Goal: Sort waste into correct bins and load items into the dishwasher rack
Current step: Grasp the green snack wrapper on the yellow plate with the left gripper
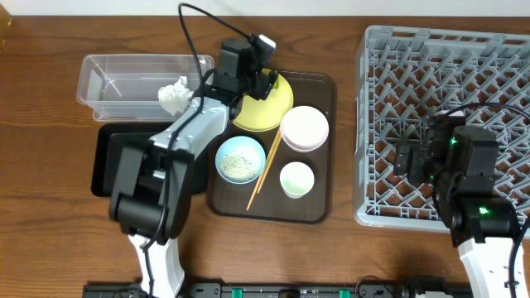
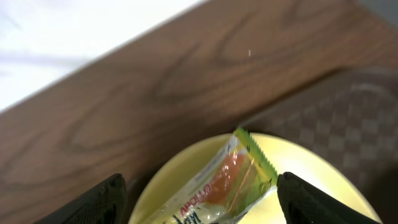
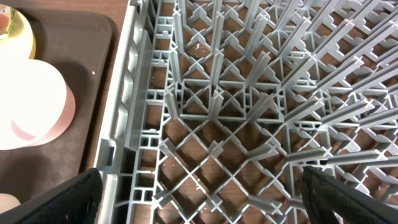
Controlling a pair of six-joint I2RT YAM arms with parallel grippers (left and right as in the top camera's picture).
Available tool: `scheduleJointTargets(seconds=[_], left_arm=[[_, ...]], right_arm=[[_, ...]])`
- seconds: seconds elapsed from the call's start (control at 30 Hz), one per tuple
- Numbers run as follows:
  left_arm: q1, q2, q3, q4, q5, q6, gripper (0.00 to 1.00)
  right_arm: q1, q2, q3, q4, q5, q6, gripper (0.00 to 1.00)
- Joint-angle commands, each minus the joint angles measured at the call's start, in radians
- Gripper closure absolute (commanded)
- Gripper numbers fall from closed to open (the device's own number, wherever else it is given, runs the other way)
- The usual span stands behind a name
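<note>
Crockery fills the dark brown serving tray [image 1: 320,93] in the overhead view. On it are a yellow round plate [image 1: 267,112], a white bowl [image 1: 305,129], a small white cup [image 1: 296,180] and a light blue bowl [image 1: 240,159] holding loose white rice-like scraps [image 1: 240,167]. Thin wooden chopsticks [image 1: 265,172] lie on the tray between the blue bowl and the cup. Left of the tray, the clear rectangular plastic container [image 1: 124,79] holds a crumpled white lump [image 1: 172,96], possibly paper. The shallow black rectangular tray [image 1: 103,157] sits just below it, partly under the left arm. The left gripper [image 1: 263,81] hangs over the plate's upper edge. The large grey plastic dishwasher rack [image 1: 447,58] stands at the right with nothing loaded in it, and the right gripper [image 1: 407,157] is above its left half.

From the left wrist, the crinkled yellow-green snack wrapper with orange print [image 2: 227,186] lies on the plate [image 2: 298,162]. It sits between the two dark fingertips [image 2: 102,202], which are spread wide and apart from it.

From the right wrist, the jaws also stand wide open and hold nothing. The fingertips [image 3: 62,202] hover above the rack's peg lattice [image 3: 236,106], just inside its left wall. Beyond that wall the white bowl [image 3: 31,106] rests on the brown tray [image 3: 93,50].
</note>
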Motion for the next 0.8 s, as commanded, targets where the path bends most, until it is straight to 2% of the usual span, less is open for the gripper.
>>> scheduleJointTargets(seconds=[0.0, 0.77], left_arm=[[0.000, 0.037, 0.003, 0.009, -0.008, 0.021, 0.20], [0.005, 0.154, 0.003, 0.016, -0.045, 0.061, 0.21]], right_arm=[[-0.010, 0.000, 0.023, -0.008, 0.006, 0.007, 0.01], [-0.010, 0.000, 0.023, -0.021, 0.006, 0.007, 0.01]])
